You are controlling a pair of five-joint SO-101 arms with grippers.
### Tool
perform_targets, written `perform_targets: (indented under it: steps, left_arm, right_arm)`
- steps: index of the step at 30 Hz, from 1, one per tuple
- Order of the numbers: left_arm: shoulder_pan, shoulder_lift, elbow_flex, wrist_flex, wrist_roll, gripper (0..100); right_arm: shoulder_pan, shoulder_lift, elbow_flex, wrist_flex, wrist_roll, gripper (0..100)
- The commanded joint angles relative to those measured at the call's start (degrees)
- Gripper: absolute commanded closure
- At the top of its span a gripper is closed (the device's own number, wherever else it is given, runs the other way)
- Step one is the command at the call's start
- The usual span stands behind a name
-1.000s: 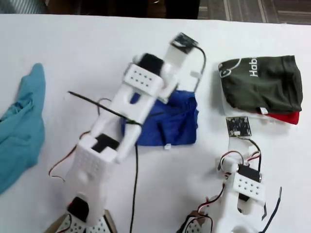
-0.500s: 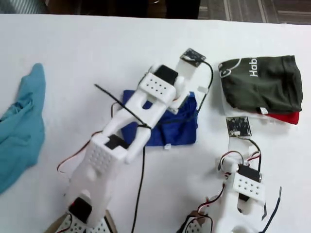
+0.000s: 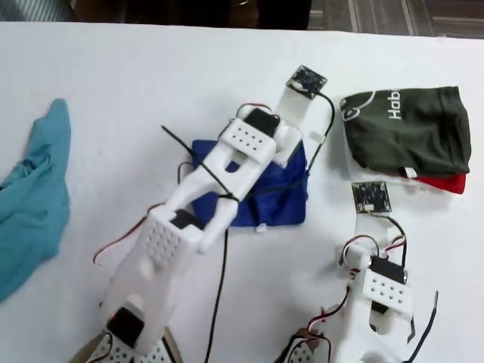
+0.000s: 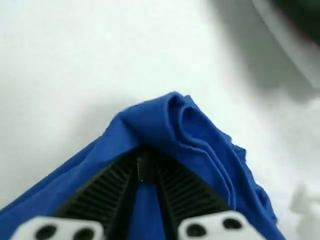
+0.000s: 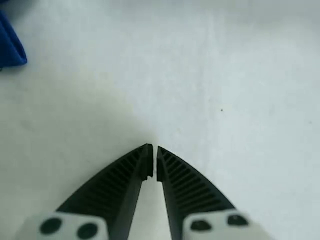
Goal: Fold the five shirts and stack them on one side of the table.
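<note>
**Left end effector (image 4: 143, 164) edges toward the pile, blue shirt (image 4: 190, 125) pinched tight**

High view first. Over the last second the left arm has moved slightly to the right, and its wrist now sits nearer the dark green shirt (image 3: 404, 132). Yet the blue shirt's outline has barely shifted; it lies mid-desk, just beside that folded pile. My read is that the left arm is still adjusting the shirt where it lies. A red shirt (image 3: 442, 184) peeks from under the green one. A teal shirt (image 3: 34, 200) sprawls unfolded at the desk's edge on the left arm's side.

White lettering and a logo cross the green shirt, cut off by the fold. A small white tag (image 3: 261, 228) on the blue shirt is too tiny to read.

Left wrist view: the jaws are clamped on a bunched ridge of blue cloth.

Right wrist view: the right end effector (image 5: 154, 161) hangs over bare desk, its jaws together on nothing.
</note>
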Motion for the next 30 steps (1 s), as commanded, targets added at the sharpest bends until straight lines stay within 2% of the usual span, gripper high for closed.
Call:
perform_targets:
  steps: [1, 6, 14, 17, 21, 25, 30]
  left_arm:
    - [-1.14, 1.14, -4.0, -2.99, 0.62, 97]
    - [-2.55, 5.19, -10.95, -1.23, 0.62, 97]
    - [-3.34, 6.07, -24.84, 11.25, 0.53, 97]
    - [-2.99, 6.24, -27.65, 13.01, 0.53, 97]
    - [-2.9, 6.42, -26.51, 9.67, 0.53, 97]
    - [-2.46, 6.33, -20.53, 2.46, 0.62, 97]
    - [-0.18, 6.33, -14.99, -1.67, 0.53, 97]
  right_arm:
    - [0.48, -1.63, -0.26, -0.92, -0.44, 97.8]
    - [0.48, -1.63, -0.26, -0.92, -0.44, 97.8]
    - [0.48, -1.63, -0.26, -0.92, -0.44, 97.8]
    - [0.48, -1.63, -0.26, -0.92, -0.44, 97.8]
    - [0.48, -1.63, -0.26, -0.92, -0.44, 97.8]
    - [0.48, -1.63, -0.26, -0.92, -0.44, 97.8]
    - [0.48, -1.63, -0.26, -0.92, -0.44, 97.8]
